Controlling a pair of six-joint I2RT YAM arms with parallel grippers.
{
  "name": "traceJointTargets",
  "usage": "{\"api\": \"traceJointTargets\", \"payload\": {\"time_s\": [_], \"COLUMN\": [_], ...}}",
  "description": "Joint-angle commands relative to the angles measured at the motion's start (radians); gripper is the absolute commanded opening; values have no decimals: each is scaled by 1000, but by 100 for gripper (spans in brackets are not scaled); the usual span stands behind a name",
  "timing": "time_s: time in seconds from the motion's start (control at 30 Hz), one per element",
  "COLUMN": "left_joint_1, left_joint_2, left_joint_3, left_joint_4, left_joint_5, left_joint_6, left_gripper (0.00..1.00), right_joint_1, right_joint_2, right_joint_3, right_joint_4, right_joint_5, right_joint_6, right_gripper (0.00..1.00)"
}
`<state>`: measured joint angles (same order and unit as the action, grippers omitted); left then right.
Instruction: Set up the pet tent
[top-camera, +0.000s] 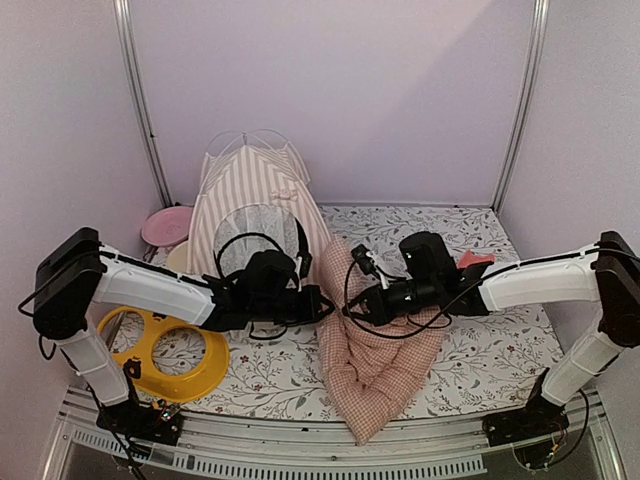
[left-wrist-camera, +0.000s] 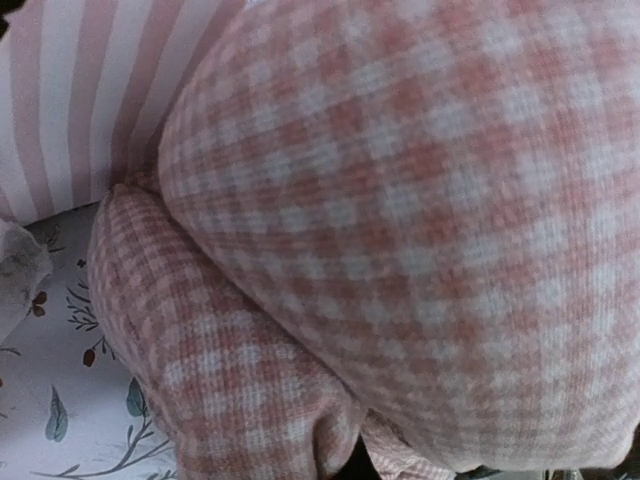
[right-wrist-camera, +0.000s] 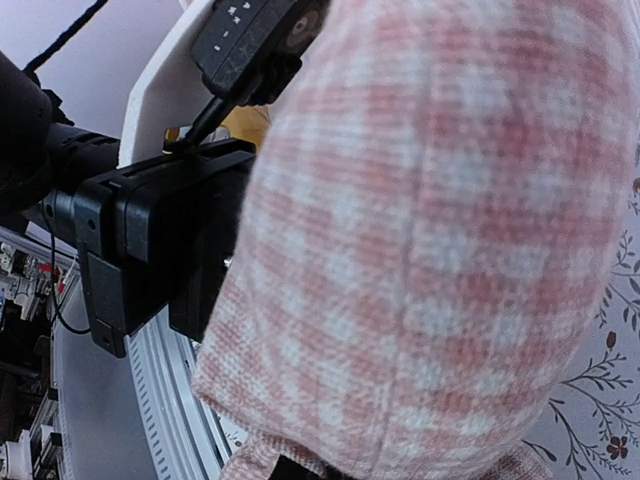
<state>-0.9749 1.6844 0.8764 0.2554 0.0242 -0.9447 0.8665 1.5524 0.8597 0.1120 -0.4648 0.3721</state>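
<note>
The pink checked quilted cushion (left-wrist-camera: 400, 250) is pressed up against both my wrist cameras and hides most of my fingers. My left hand is clamped on it, but I cannot tell whether my right hand is clamped on it or loose, though both meet at its raised upper part. The pet tent (top-camera: 255, 195) stands upright at the back left of the bench (top-camera: 480, 360), poles crossed above its peak and mesh door facing me, so I judge the erecting done. The cushion touches the tent's right flank, its lower end trailing to the near edge. Getting it inside looks like what remains.
</note>
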Motion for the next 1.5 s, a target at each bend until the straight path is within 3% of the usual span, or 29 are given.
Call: {"api": "traceJointTargets", "payload": {"time_s": [0.0,0.07,0.27,0.33,0.57,0.7,0.77,0.8,0.93,1.0,1.03,1.1,1.3,1.47], "left_joint_1": [25,24,23,24,24,24,25,23,24,24,24,24,19,12], "left_joint_2": [99,137,148,135,85,49,37,33,1,-22,-38,-70,-238,-371], "left_joint_3": [37,34,20,20,30,31,41,47,59,59,56,46,-67,-182], "left_joint_4": [151,185,213,205,180,163,144,134,83,48,32,6,-19,-135], "left_joint_5": [21,37,46,41,47,50,56,58,47,34,28,19,-53,-241], "left_joint_6": [-74,-99,-127,-121,-98,-81,-67,-56,2,38,58,108,191,208], "left_gripper": [0,0,0,0,0,0,0,0,2,14,20,33,57,67], "right_joint_1": [61,89,143,153,192,236,248,250,249,246,243,226,152,104], "right_joint_2": [93,136,157,157,243,312,345,356,347,315,296,246,80,-28], "right_joint_3": [-35,-28,-25,-12,96,151,169,172,147,130,124,102,41,38], "right_joint_4": [48,51,34,-18,-269,-333,-349,-354,-354,-349,-348,-336,-281,-272], "right_joint_5": [8,54,218,292,580,658,678,684,708,711,706,683,588,544], "right_joint_6": [60,70,133,136,155,143,145,152,199,209,210,214,220,221], "right_gripper": [8,16,61,69,79,80,78,72,30,8,1,0,0,0]}}
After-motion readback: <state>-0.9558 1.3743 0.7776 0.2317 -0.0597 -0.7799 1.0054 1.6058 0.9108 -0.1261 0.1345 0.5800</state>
